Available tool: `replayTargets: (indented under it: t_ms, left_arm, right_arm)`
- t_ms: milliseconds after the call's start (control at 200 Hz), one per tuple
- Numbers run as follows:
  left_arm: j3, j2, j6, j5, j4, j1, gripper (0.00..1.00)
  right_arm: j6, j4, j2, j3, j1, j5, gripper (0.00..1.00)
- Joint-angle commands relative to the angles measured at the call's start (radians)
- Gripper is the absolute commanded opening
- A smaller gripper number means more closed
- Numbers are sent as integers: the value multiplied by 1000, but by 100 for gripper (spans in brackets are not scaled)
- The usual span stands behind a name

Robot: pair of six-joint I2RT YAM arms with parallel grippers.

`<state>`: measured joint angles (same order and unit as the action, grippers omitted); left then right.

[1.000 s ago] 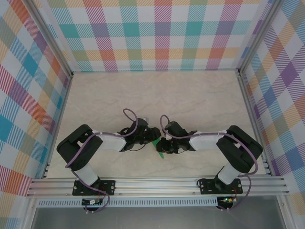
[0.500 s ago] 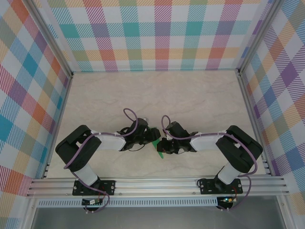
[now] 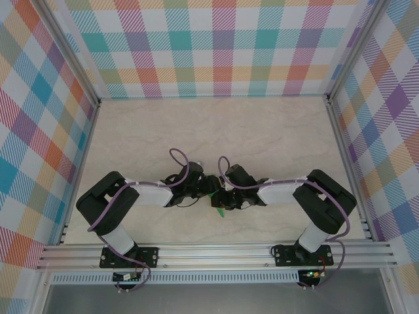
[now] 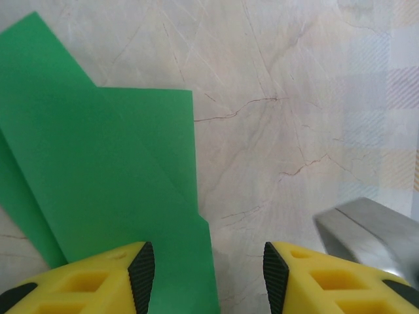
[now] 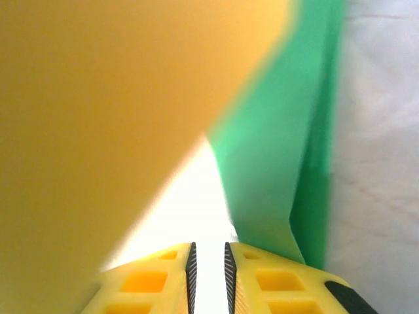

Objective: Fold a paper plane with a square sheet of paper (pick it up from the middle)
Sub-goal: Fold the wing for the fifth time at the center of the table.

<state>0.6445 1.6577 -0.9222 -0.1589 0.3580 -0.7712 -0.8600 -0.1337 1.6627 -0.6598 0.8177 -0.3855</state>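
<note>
Hanging open with left claw [image 4: 208,268] over paper [image 4: 98,163] lying on desk [image 4: 294,131]; sitting almost closed with right claw [image 5: 208,261] beside paper, grip impossible to tell.

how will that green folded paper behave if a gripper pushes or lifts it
The green paper looks thin and lies flat on the smooth table, so it is probably very light and may slide when pushed. Its overlapping folded layers likely stiffen it along the creases, yet it would probably droop if lifted by one edge.
</note>
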Motion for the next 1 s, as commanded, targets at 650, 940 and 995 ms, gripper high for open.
replayTargets:
  t_ms: [650,940,995]
  left_arm:
    - [-43,-294,141,80,-212,-13,32]
    - [-33,-164,133,8,-92,-12,27]
    - [-24,-135,134,19,-83,-12,27]
  right_arm:
    - [-40,-48,32,108,-11,39,5]
    - [-42,-46,41,105,-11,36,5]
    - [-42,-47,43,105,-11,36,5]
